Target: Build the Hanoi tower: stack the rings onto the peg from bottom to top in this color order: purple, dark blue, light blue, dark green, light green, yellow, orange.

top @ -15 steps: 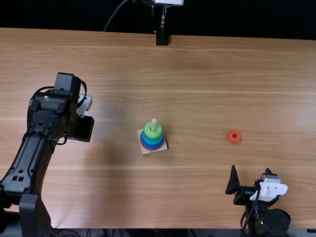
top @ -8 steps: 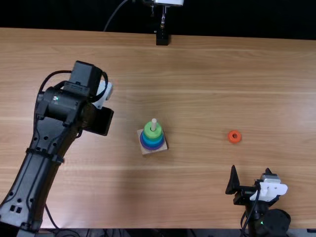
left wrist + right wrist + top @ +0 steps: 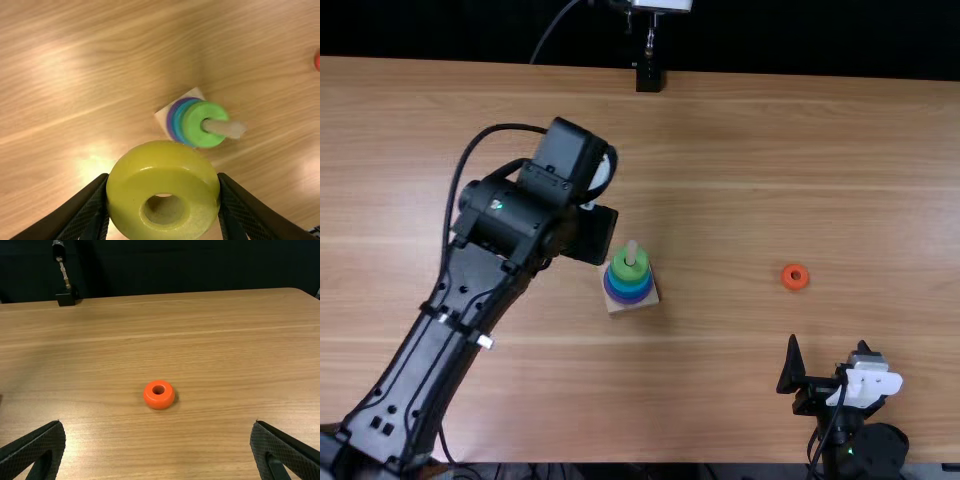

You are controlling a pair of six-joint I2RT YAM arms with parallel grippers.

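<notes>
At left, our left end effector [image 3: 590,236] clamps a thick, round yellow ring [image 3: 162,170]. Just beside it in the top view, we see an upright wooden peg [image 3: 632,252] on a square wooden base [image 3: 615,307], bearing a purple ring [image 3: 628,300], blue rings [image 3: 629,288] and a light green ring [image 3: 621,268]. Farther right, a small orange ring [image 3: 786,277] lies on the wooden desk [image 3: 720,380], beyond and apart from our right end effector [image 3: 828,342], whose fingers stand wide apart.
</notes>
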